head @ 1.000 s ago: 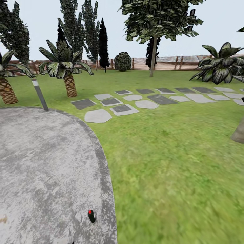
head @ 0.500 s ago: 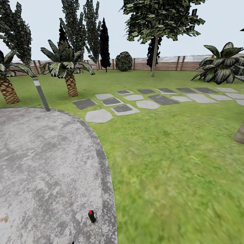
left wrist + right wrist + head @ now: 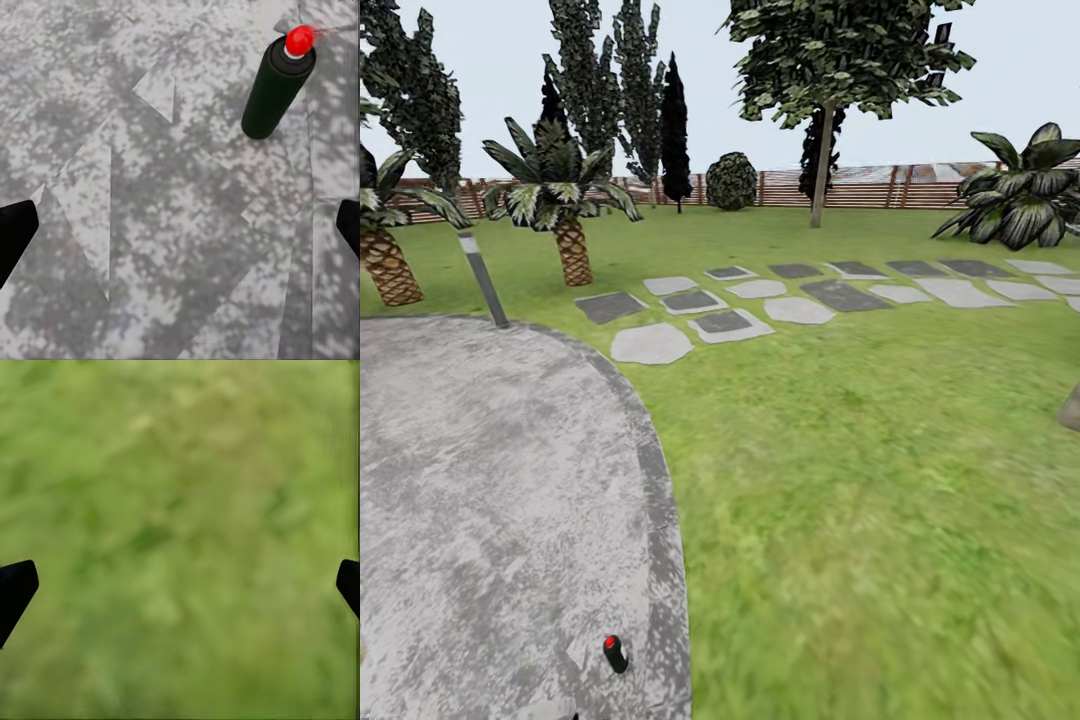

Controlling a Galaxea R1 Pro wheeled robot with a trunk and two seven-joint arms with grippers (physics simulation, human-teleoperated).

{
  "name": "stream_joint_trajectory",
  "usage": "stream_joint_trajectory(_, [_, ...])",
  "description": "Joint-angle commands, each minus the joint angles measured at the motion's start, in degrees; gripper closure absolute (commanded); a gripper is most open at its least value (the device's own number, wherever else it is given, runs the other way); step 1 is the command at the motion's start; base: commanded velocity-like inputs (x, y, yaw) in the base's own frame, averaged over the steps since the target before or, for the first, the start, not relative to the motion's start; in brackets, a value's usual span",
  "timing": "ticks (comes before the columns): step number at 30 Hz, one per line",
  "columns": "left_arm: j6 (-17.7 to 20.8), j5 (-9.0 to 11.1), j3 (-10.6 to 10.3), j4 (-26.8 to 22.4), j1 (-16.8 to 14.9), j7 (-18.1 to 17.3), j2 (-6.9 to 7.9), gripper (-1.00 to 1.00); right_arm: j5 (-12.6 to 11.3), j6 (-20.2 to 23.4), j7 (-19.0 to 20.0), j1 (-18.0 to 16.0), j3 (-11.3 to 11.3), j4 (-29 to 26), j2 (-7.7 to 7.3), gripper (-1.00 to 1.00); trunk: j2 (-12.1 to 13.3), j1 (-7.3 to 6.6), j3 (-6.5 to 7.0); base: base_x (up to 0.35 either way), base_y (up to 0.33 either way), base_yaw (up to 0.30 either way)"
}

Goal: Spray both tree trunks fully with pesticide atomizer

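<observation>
Atomizer (image 3: 616,653) upright on the grey floor (image 3: 480,480), near, close to its curved edge beside the lawn (image 3: 860,480). Left gripper (image 3: 180,229) spread wide above the paving, holding nothing, atomizer (image 3: 276,86) well apart. Right gripper (image 3: 180,585) likewise spread wide over grass.

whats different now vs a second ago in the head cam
The camera swung slightly, so the whole scene shifted. The pesticide atomizer now sits a little lower and further left in the view, upright on the floor. Nothing was grasped; both grippers open.
</observation>
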Motion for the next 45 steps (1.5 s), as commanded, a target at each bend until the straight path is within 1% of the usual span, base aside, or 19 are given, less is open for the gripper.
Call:
stream_joint_trajectory(1, [-0.2,0.1,0.0,0.0,0.0,0.0,0.00,-1.00,0.0,-0.2,0.0,0.0,0.0,0.0,-0.01,-1.00,0.0,0.00,-0.05,0.087,-0.246,0.207])
stream_joint_trajectory(23, [-0.1,0.1,0.1,0.1,0.0,0.0,0.03,-1.00,0.1,-0.2,0.0,0.0,0.0,0.1,-0.01,-1.00,0.0,0.00,-0.05,0.012,-0.269,0.269])
stream_joint_trajectory(45, [-0.1,0.2,0.1,-0.2,0.0,0.1,0.07,-1.00,0.1,-0.2,0.0,0.0,0.0,0.1,-0.01,-1.00,0.0,0.00,-0.05,0.081,-0.273,0.277])
